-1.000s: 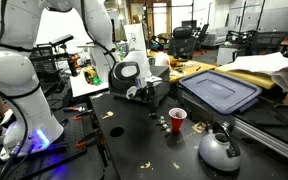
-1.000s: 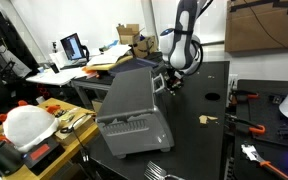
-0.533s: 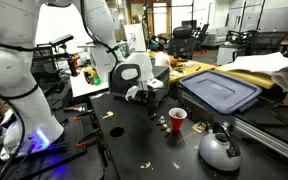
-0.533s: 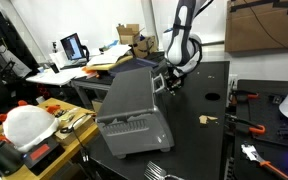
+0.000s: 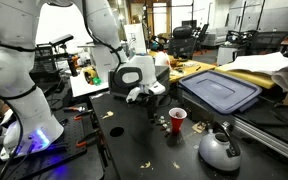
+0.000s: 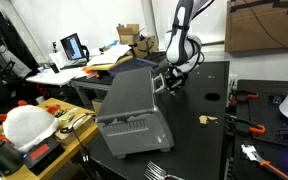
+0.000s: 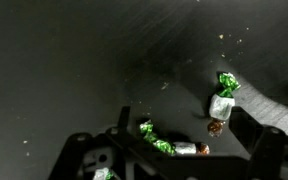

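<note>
Black tabletop (image 5: 124, 135) lies under your gripper (image 5: 150, 93), which hangs low over it with its jaws spread wide and nothing between them. The wrist view looks straight down on a few wrapped candies (image 7: 184, 148) lying on that dark surface. A silver-bodied candy (image 7: 222, 100) with a green twisted upper end sits to the right, and its lower twisted end is brown. A green-and-silver sweet (image 7: 162, 144) lies lower in the frame, close under the gripper's dark body. One finger (image 7: 276, 128) shows as a dark bar at the right, near the silver-bodied candy; you cannot tell from this view whether they touch.

In an exterior view a red cup (image 5: 177, 119) stands upright on the tabletop near the gripper, with small scattered bits just beside it. A storage bin (image 5: 220, 90) with a blue lid sits beyond the cup, and a silver kettle (image 5: 219, 150) stands nearer the camera. In both exterior views the gripper hovers beside a grey toaster, apart from the cup.
</note>
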Motion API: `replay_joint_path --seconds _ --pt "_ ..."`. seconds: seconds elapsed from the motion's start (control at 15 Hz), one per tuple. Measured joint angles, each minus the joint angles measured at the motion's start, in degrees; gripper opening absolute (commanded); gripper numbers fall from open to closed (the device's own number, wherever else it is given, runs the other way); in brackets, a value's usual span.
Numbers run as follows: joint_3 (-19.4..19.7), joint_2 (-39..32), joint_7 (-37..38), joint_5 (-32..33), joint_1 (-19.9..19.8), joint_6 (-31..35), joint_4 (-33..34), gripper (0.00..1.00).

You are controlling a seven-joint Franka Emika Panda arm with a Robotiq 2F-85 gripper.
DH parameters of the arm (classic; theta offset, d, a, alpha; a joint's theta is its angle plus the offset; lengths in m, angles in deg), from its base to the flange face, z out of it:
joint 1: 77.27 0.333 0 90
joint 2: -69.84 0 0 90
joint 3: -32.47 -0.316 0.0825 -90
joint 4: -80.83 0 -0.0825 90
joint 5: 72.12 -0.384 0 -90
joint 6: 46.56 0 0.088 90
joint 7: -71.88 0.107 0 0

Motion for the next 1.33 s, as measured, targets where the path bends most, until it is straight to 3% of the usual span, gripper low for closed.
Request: replay_joint_path --seconds 0.4,0.93,1.33 --pt "-2.8 -0.5 0.0 -1.6 -1.5 0.0 1.7 1.00" --pt "-2.7 -4.0 0.0 -1.6 -1.9 -0.1 3.6 1.00" --pt "2.1 -4.1 0.1 -1.4 1.6 -0.7 3.7 1.00"
